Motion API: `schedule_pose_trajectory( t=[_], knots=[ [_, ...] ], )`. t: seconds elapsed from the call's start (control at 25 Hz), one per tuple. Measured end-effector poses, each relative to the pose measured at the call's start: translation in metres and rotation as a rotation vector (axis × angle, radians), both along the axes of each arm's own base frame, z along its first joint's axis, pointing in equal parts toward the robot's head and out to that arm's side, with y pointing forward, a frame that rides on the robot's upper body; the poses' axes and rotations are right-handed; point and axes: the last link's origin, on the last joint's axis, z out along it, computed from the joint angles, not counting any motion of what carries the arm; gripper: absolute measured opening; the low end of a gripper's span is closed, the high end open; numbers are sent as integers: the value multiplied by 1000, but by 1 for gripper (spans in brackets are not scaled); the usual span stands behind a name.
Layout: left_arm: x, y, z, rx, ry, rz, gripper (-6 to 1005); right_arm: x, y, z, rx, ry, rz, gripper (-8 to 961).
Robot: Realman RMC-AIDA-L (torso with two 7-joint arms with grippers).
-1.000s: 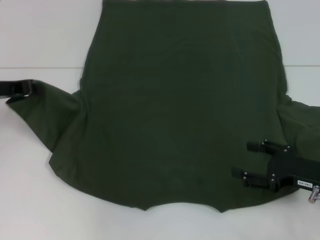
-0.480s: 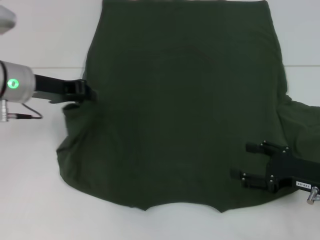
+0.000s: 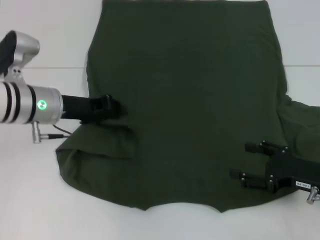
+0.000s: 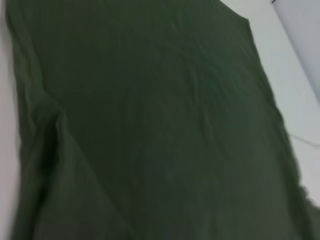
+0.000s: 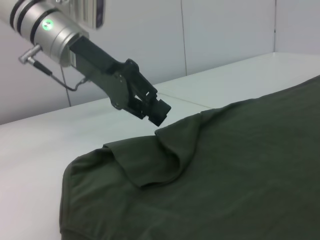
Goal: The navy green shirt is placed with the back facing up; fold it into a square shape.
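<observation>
The navy green shirt [image 3: 190, 90] lies flat on the white table and fills most of the head view. My left gripper [image 3: 112, 107] hovers over the shirt's left side, shut on the left sleeve [image 3: 102, 142], which is folded inward over the body. From the right wrist, the same left gripper [image 5: 159, 111] holds the lifted sleeve edge, with the fold [image 5: 150, 160] draped below it. My right gripper [image 3: 240, 160] hovers open over the shirt near its lower right corner. The left wrist view shows mostly shirt cloth [image 4: 165, 125].
White table [image 3: 30, 190] surrounds the shirt, with a seam line across it at the left and right. The right sleeve [image 3: 302, 120] spreads out at the right edge. The shirt's far end runs out of view at the top.
My left gripper has travelled rightward from the table's left edge onto the shirt, dragging the left sleeve over the body. The right gripper has stayed put.
</observation>
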Motion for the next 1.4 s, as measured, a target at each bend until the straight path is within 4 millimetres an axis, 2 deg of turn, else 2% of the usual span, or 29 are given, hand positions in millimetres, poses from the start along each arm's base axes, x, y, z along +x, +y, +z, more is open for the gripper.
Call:
schedule_pose_trajectory(
  t=[0.2,0.28,0.4,0.52,0.68,0.84,1.4],
  knots=[
    [-8,-11,-10,34,-133,-5,190,0,0,0,1,0,0,915],
    [-14,-13,-9,55,-143,12,306,0,0,0,1,0,0,915],
    [-38,-19,-2,126,-169,108,480,0,0,0,0,1,-2,915],
    [-50,-23,-3,160,-184,166,544,1,-1,1,4,2,-6,915],
    [-60,-25,-13,182,-173,218,544,2,0,0,4,-2,-7,915],
    [-60,-24,-22,195,-156,227,544,2,0,1,7,-2,-9,914],
    [-62,-17,-27,256,-102,250,545,4,-2,2,9,-3,-15,914]
  ],
)
